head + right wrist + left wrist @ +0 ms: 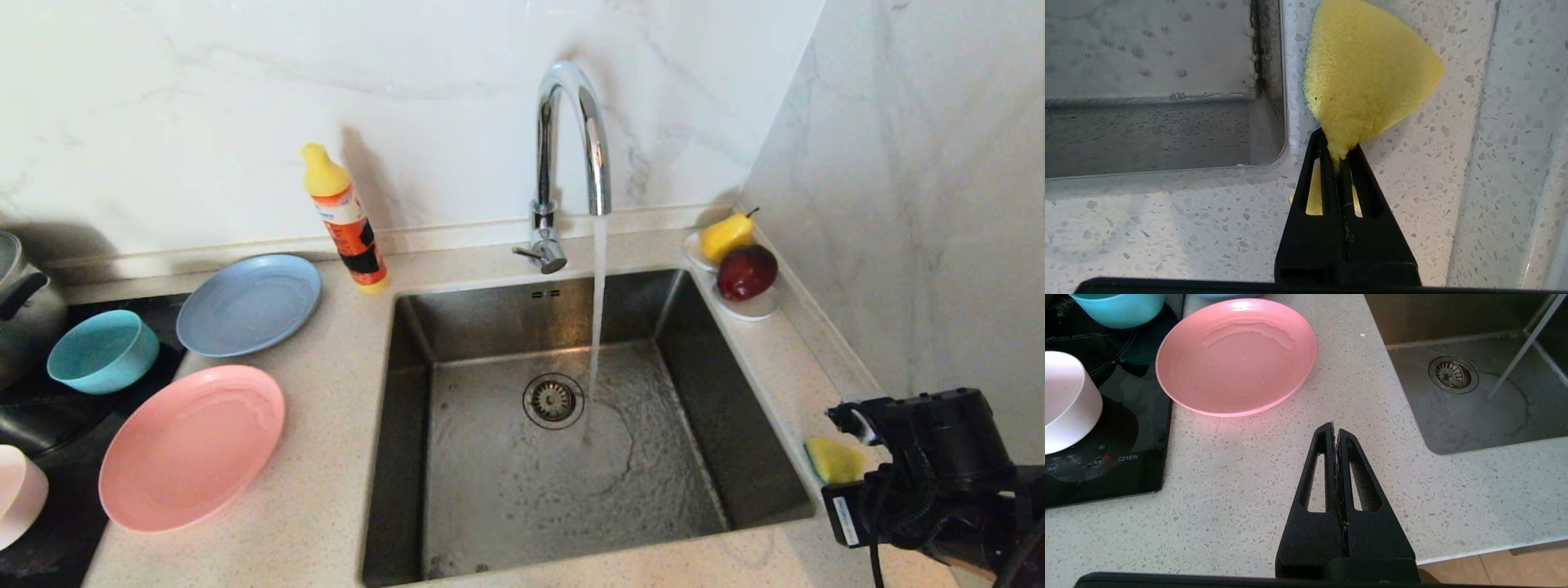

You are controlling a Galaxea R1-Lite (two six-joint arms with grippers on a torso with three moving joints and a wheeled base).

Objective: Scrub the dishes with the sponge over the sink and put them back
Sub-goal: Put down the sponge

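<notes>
Item: sponge [1367,77]. Yellow, pinched by one corner in right hand [1340,153], jaws closed tight on it; rest fanned out over bench [1167,228] strip right of sink [457,327].

Item: dishes. Salmon-pink plate [192,447], grey-blue plate [249,304], teal bowl [104,351], pale pink piece [18,496]; all left of sink, far side of basin from sponge.

Item: left hand [1335,428]. Closed, empty, over bench just beside salmon-pink plate; judged nearer arm for fetching dish.

Faucet [571,163] ran into sink.
</notes>
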